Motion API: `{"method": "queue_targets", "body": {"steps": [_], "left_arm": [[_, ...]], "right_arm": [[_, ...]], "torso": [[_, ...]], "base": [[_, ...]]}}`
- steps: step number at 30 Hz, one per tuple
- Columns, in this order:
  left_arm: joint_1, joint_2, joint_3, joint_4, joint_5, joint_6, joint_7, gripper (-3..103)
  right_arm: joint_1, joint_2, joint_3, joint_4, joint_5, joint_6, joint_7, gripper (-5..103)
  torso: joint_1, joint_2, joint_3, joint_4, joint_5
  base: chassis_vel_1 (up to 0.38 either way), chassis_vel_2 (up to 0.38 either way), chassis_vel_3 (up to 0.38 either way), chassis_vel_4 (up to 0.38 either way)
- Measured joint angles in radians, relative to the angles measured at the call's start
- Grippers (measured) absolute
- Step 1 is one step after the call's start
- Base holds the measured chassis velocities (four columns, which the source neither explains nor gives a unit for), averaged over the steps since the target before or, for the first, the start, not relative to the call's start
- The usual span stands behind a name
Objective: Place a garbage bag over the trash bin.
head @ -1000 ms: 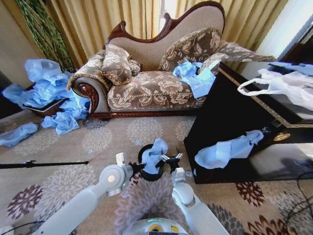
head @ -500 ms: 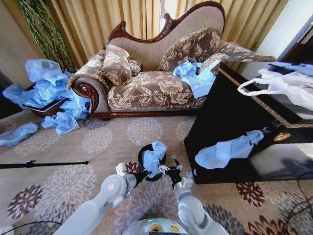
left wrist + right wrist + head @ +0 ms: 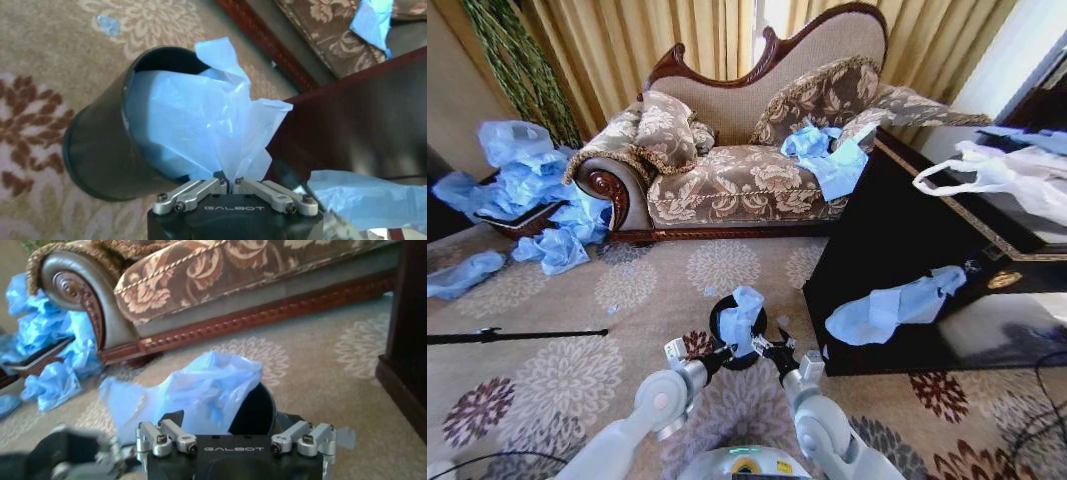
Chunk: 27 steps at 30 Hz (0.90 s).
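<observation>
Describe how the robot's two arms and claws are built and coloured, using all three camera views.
Both arms are smooth, rounded, pale grey-white tubes, seen in the head view. The left arm has a round joint cap with a small pinkish dot. The left claw and the right claw each have a black body printed GALBOT in pale letters, carrying silver metal finger linkages fixed with dark screws.

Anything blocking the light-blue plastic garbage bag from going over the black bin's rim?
Nothing visible does. The thin light-blue plastic garbage bag already sits partly inside the small black cylindrical trash bin, with the left gripper shut on its edge. The right gripper is open, close beside the rim.
</observation>
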Motion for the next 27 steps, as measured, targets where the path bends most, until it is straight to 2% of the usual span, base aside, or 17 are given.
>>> {"method": "queue_targets", "body": {"steps": [6, 8, 10, 14, 21, 22, 24, 27], "left_arm": [[-0.009, -0.003, 0.027, 0.016, 0.041, -0.001, 0.05, 0], [-0.004, -0.004, 0.035, 0.022, 0.081, -0.001, 0.09, 0], [-0.002, -0.004, 0.036, 0.025, 0.096, -0.001, 0.104, 0], [0.016, 0.006, 0.041, 0.044, 0.208, -0.013, 0.205, 0], [0.026, 0.013, 0.049, 0.048, 0.279, -0.027, 0.263, 0], [0.026, 0.013, 0.05, 0.048, 0.285, -0.03, 0.269, 0], [0.026, 0.013, 0.05, 0.048, 0.288, -0.031, 0.273, 0], [0.027, 0.012, 0.051, 0.047, 0.305, -0.035, 0.286, 0]], "right_arm": [[0.035, -0.033, -0.019, 0.0, 0.014, -0.005, -0.015, 90], [0.073, -0.046, -0.035, -0.007, 0.035, -0.014, -0.015, 89], [0.084, -0.048, -0.039, -0.01, 0.044, -0.017, -0.015, 88], [0.133, -0.055, -0.063, -0.027, 0.08, -0.038, -0.013, 84], [0.181, -0.054, -0.099, -0.053, 0.101, -0.053, 0.002, 80], [0.194, -0.051, -0.106, -0.065, 0.098, -0.053, 0.005, 76], [0.201, -0.049, -0.109, -0.071, 0.097, -0.053, 0.008, 76], [0.224, -0.044, -0.119, -0.09, 0.097, -0.058, 0.016, 61]], "torso": [[0.0, 0.0, 0.0, 0.0002, 0.0], [0.0, 0.0, 0.0, 0.0002, 0.0], [0.0, 0.0, 0.0, 0.0003, 0.0001], [0.0, 0.0, 0.0, 0.0003, 0.0], [0.0, 0.0, 0.0, 0.0002, 0.0], [0.0, 0.0, 0.0, 0.0002, 0.0001], [0.0, 0.0, 0.0, 0.0002, 0.0], [0.0, 0.0, 0.0, 0.0002, 0.0]], "base": [[0.0, 0.0, 0.0, 0.0], [0.0, 0.0, 0.0, 0.0], [0.0, 0.0, 0.0, 0.0], [0.0, 0.0, 0.0, 0.0], [0.0, 0.0, 0.0, 0.0], [0.0, 0.0, 0.0, 0.0], [0.0, 0.0, 0.0, 0.0], [0.0, 0.0, 0.0, 0.0]]}}
